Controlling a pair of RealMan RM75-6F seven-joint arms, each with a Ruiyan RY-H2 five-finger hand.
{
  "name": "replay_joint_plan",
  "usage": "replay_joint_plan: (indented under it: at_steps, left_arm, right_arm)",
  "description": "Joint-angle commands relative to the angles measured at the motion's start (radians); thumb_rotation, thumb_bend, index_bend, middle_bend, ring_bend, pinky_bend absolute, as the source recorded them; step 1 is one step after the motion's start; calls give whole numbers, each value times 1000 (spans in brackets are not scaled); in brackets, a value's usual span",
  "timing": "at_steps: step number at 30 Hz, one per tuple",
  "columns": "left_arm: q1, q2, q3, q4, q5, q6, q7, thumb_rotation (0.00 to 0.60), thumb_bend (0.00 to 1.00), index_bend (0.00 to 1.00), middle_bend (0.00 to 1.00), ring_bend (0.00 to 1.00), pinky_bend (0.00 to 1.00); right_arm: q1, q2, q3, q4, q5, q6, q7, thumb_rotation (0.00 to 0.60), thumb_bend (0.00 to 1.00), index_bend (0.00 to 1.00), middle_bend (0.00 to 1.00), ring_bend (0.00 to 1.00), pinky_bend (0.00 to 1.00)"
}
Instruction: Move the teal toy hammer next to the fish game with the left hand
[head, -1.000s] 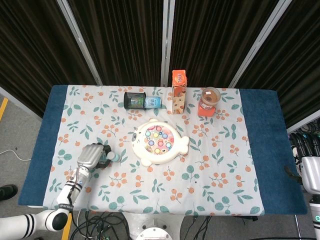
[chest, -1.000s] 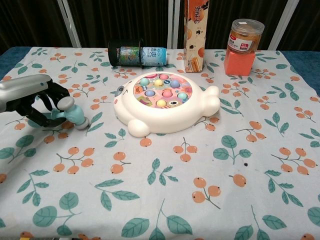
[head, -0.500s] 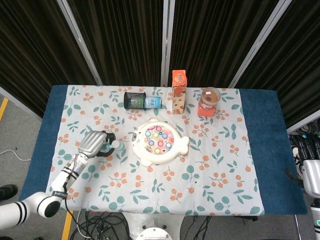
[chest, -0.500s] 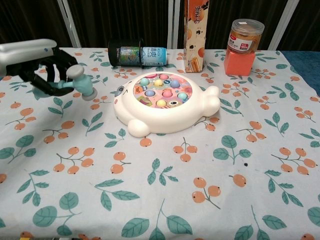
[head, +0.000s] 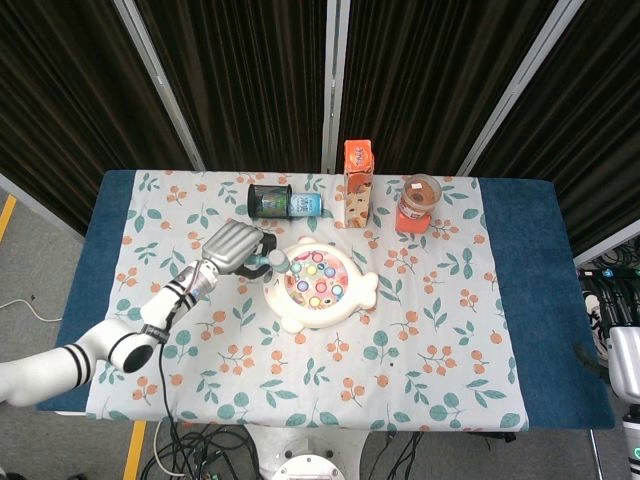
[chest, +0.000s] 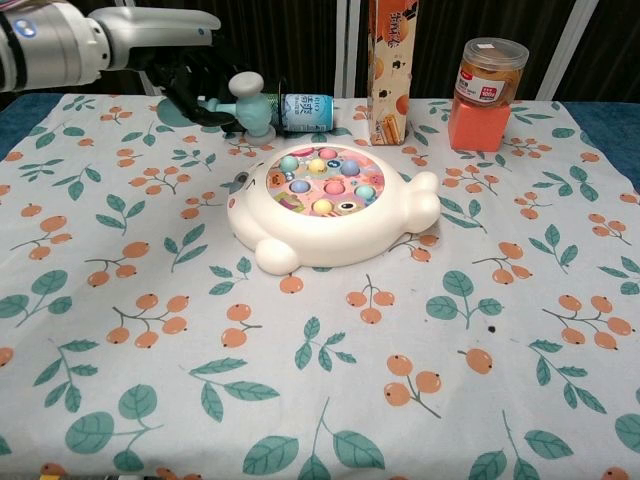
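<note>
My left hand (head: 229, 247) (chest: 190, 72) grips the teal toy hammer (head: 268, 263) (chest: 246, 100) and carries it in the air. The hammer's head points right, just left of the fish game and above its upper left edge. The fish game (head: 318, 284) (chest: 330, 205) is a white fish-shaped toy with coloured pegs, lying mid-table. My fingers wrap the handle, which is mostly hidden. My right hand (head: 623, 362) shows only at the right edge of the head view, off the table; its fingers are open.
A black mesh cup (head: 269, 200) (chest: 249, 106) lies on its side with a small blue bottle (head: 306, 204) (chest: 310, 111) beside it, just behind the hammer. An orange carton (head: 358, 184) (chest: 392, 70) and a jar on a red box (head: 416, 203) (chest: 485, 92) stand at the back.
My left hand has lifted the hammer from the table's left side and swung it right and farther back, up to the fish game's left edge.
</note>
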Motion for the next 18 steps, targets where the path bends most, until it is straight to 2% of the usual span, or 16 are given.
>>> replay_joint_plan:
  at_steps: [1,8,18]
  left_arm:
    - [-44,-23,-14,27,-43,-45,10,600,598,682,665,513,574]
    - [-117,-50,9,62,-129,-115,103,600,599,682,665,513,580]
    - [-157,-85,40,101,-235,-133,162,600,599,683,666,513,583]
  right_arm:
    - [-1,0,0,2,1,-1,3,600,98,0,115,0,14]
    - [0,-5,1,14,4,-8,16,600,98,0,115,0,14]
    - [-2,-9,2,31,12,-16,36,600,98,0,115,0,14]
